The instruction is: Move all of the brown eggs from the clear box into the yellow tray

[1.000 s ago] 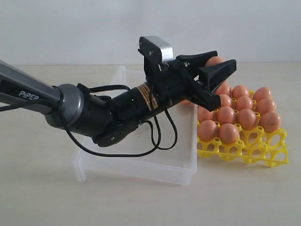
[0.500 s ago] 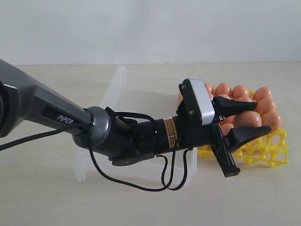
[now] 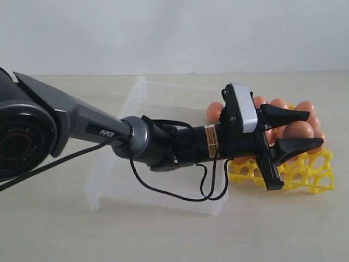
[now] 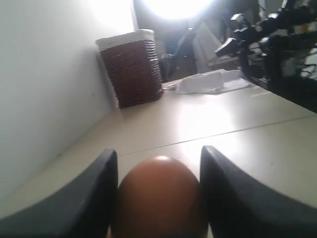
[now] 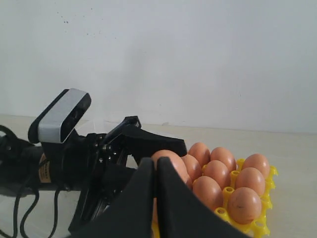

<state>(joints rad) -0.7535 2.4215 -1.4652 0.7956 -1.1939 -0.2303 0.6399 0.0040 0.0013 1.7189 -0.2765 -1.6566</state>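
A pale beige table (image 3: 54, 229) runs back to a plain white wall. On it stand one clear box (image 3: 163, 194) and one yellow tray (image 3: 312, 176), the tray just beside the box's right-hand wall in the exterior view.

My left arm reaches in from the left, across the box. My left tool (image 3: 313, 128) hangs over the near side of the tray. Its two dark fingers (image 4: 89, 198) are partly spread and clamp one brown egg (image 3: 297, 130), one finger on each flank. In the left wrist view that egg fills the gap between them. I cannot tell whether it touches the cups below.

One other brown egg is still in the clear box, and the rest sit in the tray's cups, packed side by side toward the far side. In the right wrist view I count eight of them seated, apart from the one I hold. My own fingers may hide more. Bare yellow lattice shows along the tray's near edge.

My right tool (image 5: 154, 164) is pressed fully closed, its two fingers touching with nothing between them, and it points toward the tray and the left tool.

Past the held egg, the left wrist view shows one brown wicker basket (image 4: 131, 67) with a white rim against the wall. One crumpled white cloth (image 4: 208, 83) lies on the table near it.
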